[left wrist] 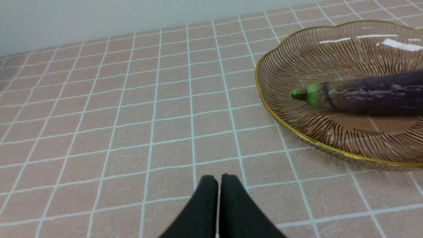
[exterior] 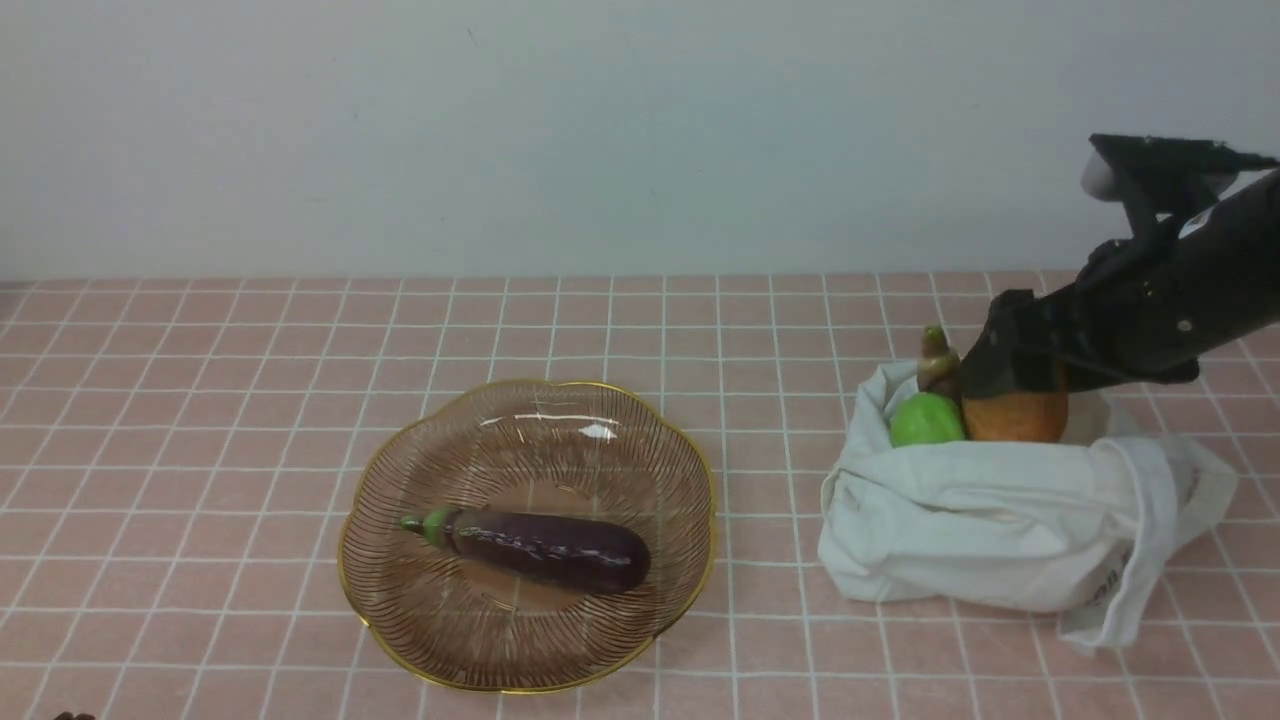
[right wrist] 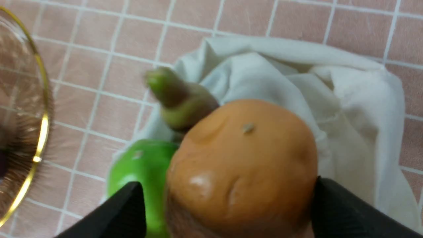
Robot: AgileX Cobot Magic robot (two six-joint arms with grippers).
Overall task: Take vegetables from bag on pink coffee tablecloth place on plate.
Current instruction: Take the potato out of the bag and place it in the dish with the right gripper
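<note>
Black on orange-brown: bracketing the potato (right wrist: pixel 244 165) with the right claw (exterior: pixel 1010 385), spread and not yet clamped. Pressing one finger (right wrist: pixel 347 215) against the potato's flank; leaving a sliver of gap at the other, with green showing through. Reaching in from the robot's right, forearm slanting down toward the mouth of the bag (exterior: pixel 1000 510), wrist pitched over it. Finding the potato directly between the tips, uppermost in the bag. Not reading its long axis: top hidden under the claw in the front view, nearly round in the wrist view. Noting the green gourd (exterior: pixel 925 420) touching the potato on the plate side, and a knobbly olive-brown vegetable's green tip poking up behind. Judging the next move as close, then lift without dragging the gourd along. Holding the left claw (left wrist: pixel 218 180) clenched on nothing, low over the pink tablecloth (exterior: pixel 200 400), beside the plate (exterior: pixel 400 620). Logging one eggplant (exterior: pixel 545 550) lying in the plate, stem pointing to the robot's left. Taking the right arm as far nearer the bag.
</note>
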